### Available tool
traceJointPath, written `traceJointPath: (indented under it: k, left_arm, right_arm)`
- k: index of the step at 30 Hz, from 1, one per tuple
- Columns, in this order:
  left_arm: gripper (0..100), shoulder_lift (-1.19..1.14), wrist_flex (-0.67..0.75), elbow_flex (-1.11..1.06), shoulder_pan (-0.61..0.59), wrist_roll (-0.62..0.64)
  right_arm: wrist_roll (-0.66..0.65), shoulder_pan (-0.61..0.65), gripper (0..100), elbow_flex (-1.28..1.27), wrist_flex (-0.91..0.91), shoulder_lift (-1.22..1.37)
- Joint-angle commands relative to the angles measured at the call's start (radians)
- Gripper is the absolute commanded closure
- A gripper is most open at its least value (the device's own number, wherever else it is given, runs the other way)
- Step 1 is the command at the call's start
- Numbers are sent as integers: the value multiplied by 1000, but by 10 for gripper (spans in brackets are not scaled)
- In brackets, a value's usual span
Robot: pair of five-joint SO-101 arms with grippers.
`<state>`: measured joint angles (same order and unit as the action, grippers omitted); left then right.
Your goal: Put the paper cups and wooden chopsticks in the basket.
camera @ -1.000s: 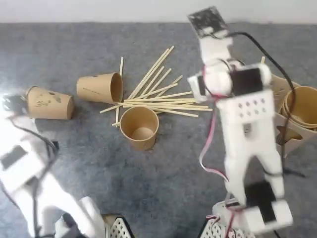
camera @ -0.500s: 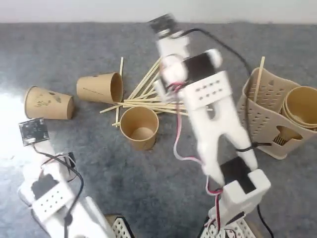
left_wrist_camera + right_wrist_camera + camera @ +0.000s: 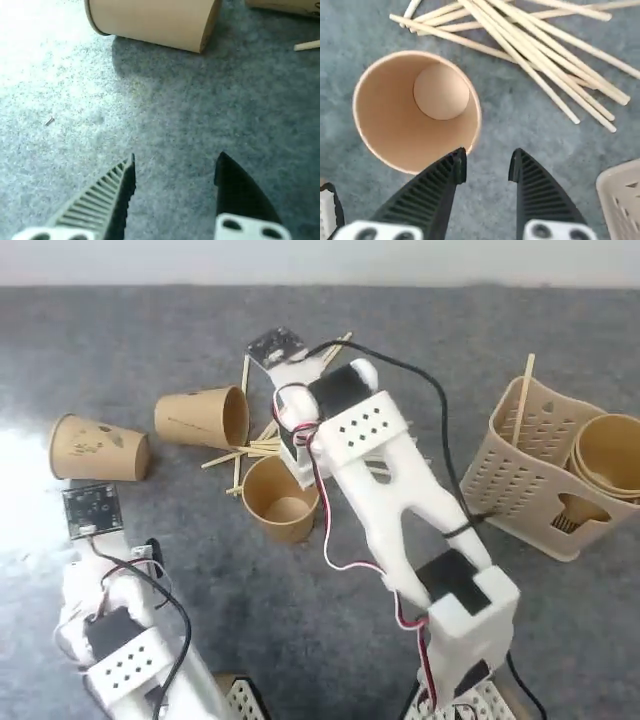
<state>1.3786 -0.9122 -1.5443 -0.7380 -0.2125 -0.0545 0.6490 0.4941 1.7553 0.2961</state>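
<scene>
**Fig. – R gripper lining up on the upright cup's rim**

The upright cup (image 3: 282,498) is standing mouth-up on the grey table (image 3: 300,640), long axis vertical, i.e. pointing approx. at the R wrist camera. The R gripper (image 3: 486,162) is hanging just above and beside it, on the side facing the basket (image 3: 540,475). Its jaws are standing a modest gap apart w/ nothing between them.

Key relation: the rim's near wall is lying just ahead of the ribbed finger (image 3: 440,185), not inside the gap. A grasp is prob. calling for a small shift toward the cup, one finger going inside the mouth and one outside. The R arm is clearly the nearer one.

The chopsticks (image 3: 545,55) are lying flat just beyond the upright cup, fanning out, long axes running approx. toward the basket side. The plain lying cup (image 3: 203,417) is resting on its side near the upright cup, mouth facing the chopsticks. The printed lying cup (image 3: 98,448) is lying farther out, opposite the basket.

The L gripper (image 3: 175,170) is hanging over bare table short of the printed lying cup, jaws part open and empty. That cup's long axis is running approx. parallel to the fingertip line, so a wrist turn is likely needed.

The basket is standing well apart from the upright cup, holding stacked cups (image 3: 608,455) and one chopstick (image 3: 523,400).
</scene>
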Motion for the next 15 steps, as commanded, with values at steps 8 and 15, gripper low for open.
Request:
traceJointPath:
  k: [8,15]
  left_arm:
    - [754,21,-5,5,11,-17]
    - [754,21,-5,5,11,-20]
  right_arm:
    - [-5,88,852,11,1,21]
    - [-6,93,852,-2,-51,35]
